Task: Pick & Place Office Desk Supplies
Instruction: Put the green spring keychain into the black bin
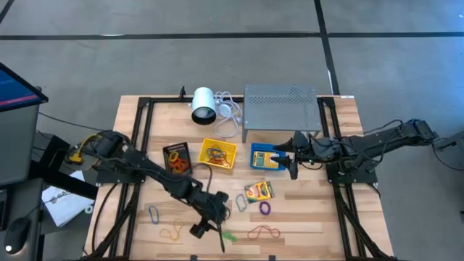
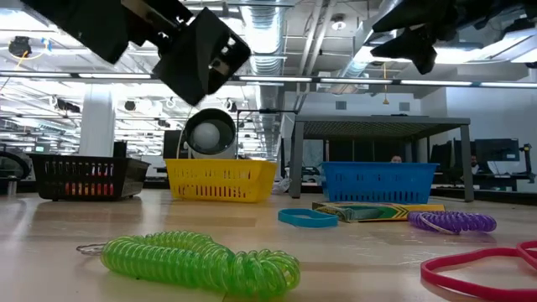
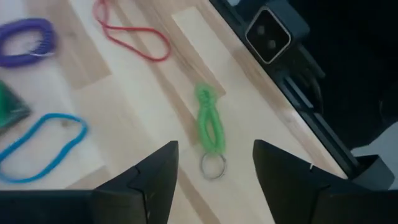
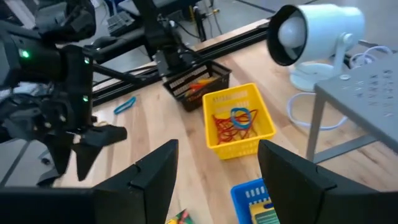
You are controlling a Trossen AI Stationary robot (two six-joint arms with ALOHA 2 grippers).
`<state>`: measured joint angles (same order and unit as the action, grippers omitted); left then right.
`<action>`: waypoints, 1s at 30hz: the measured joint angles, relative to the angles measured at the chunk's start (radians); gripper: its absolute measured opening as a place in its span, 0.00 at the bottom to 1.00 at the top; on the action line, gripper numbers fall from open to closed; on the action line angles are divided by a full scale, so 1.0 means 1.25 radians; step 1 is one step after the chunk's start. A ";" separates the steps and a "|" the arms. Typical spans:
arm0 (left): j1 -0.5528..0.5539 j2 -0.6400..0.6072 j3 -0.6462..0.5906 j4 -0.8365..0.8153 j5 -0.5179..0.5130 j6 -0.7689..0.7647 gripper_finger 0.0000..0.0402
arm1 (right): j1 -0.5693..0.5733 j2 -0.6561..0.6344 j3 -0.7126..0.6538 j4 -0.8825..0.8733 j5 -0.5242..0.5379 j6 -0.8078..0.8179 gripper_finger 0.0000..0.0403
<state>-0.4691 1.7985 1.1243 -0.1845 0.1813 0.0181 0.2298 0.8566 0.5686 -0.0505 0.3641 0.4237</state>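
Observation:
My left gripper (image 1: pixel 207 226) hovers open above the table's near middle. Just ahead of its fingers lies a green coil (image 3: pixel 209 121) with a metal key ring (image 3: pixel 212 166); it rests flat on the wood (image 2: pixel 201 262) and nothing touches it. My right gripper (image 1: pixel 288 156) is open, raised over the blue tray (image 1: pixel 265 156), which holds a crayon box. A second crayon box (image 1: pixel 258 191) lies on the table. The yellow tray (image 4: pixel 239 121) holds rubber bands, and the black tray (image 1: pixel 176 158) holds small coloured pieces.
Loose on the table are a purple coil (image 1: pixel 264 208), a red band (image 1: pixel 263 233), a blue loop (image 3: pixel 38 148), a blue clip (image 1: pixel 154 214) and a yellow band (image 1: pixel 172 233). The white cylinder (image 1: pixel 204 104) and grey rack (image 1: pixel 281 109) stand at the far edge.

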 joint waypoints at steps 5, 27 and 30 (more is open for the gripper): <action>-0.024 0.080 0.051 -0.014 -0.018 0.000 0.49 | 0.035 0.000 0.000 0.001 0.000 0.017 0.54; -0.046 0.206 0.098 0.003 -0.146 0.001 0.46 | 0.120 0.000 0.000 0.028 0.002 0.017 0.54; -0.045 0.206 0.098 0.003 -0.153 0.000 0.38 | 0.120 0.000 0.000 0.029 0.002 0.017 0.54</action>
<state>-0.5259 2.0556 1.2469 -0.1810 -0.0097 0.0181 0.3802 0.8566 0.5686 -0.0143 0.3664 0.4450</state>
